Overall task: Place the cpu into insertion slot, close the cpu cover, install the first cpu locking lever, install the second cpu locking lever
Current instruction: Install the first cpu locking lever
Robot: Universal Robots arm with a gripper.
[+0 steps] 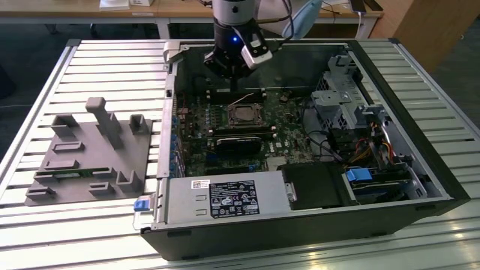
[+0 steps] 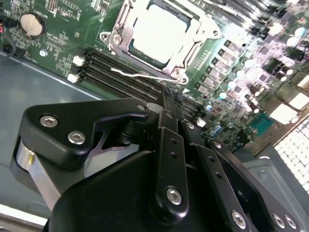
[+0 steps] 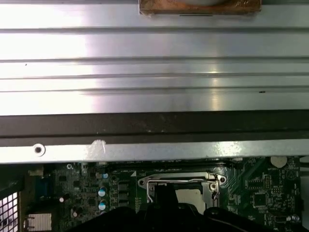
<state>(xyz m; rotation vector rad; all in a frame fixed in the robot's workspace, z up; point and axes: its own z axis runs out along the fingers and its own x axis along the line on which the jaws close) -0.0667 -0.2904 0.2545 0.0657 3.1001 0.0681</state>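
Slatted surface, exterior view: gripper hovers by the slot. Second wrist view: it is pressed together, empty, near a loose lever; cpu lies under the closed cover. Bear squarely on that lever, I'd judge.

Your arm shows a pale silver-grey round sleeve that gives way to a black wrist, where a small blue light glows. A white-and-grey block is bolted to the side of that wrist. In the second wrist view your gripper is matt black throughout: rounded link plates and two slim bars for fingers, close together at their tips. Bright silver screws stud the links, and a brushed metal cylinder sits behind one plate.
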